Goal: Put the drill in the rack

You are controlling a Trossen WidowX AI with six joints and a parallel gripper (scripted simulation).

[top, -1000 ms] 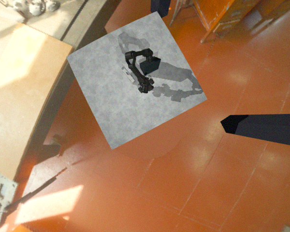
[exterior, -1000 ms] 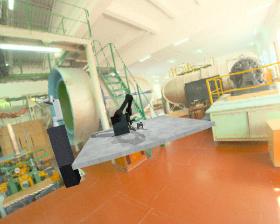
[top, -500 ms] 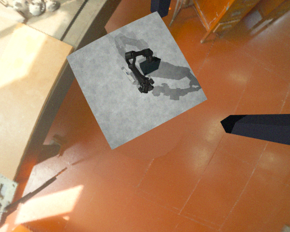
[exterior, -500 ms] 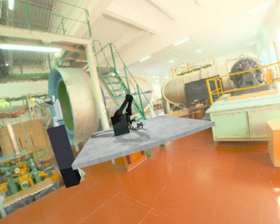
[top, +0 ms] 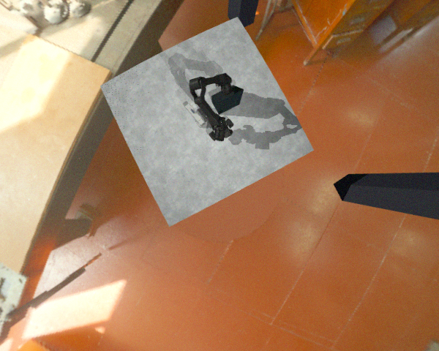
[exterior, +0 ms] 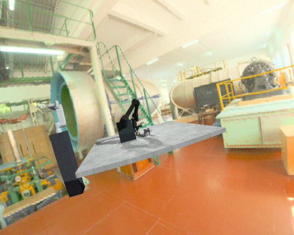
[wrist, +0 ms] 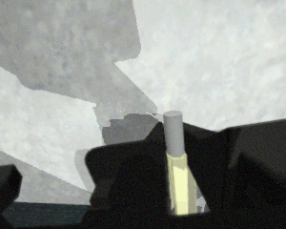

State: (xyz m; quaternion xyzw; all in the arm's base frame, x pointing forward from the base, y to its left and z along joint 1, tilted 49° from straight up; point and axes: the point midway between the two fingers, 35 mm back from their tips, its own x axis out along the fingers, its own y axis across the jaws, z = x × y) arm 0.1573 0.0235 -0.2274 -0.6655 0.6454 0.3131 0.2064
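My gripper (wrist: pixel 166 125) is shut on the drill (wrist: pixel 180 183), which shows as a yellow body with a grey round end pointing away from the fingers. In the top view the gripper (top: pixel 221 132) is at the end of the folded arm; in the exterior view a small yellow spot of the drill (exterior: pixel 137 132) shows low by the fingers, just above the tabletop. A small pale grey fixture (top: pixel 192 110) (exterior: pixel 147 130) stands close by, partly hidden by the arm in the top view. The key and the rack are too small to tell apart there.
The grey tabletop (top: pixel 189 181) (exterior: pixel 172 136) carries the arm's dark block-shaped base (top: pixel 227 99) (exterior: pixel 126 132), which also shows at the lower left of the wrist view. The arm's shadows fall across the table. A dark post (exterior: pixel 63 156) stands beyond the table's edge.
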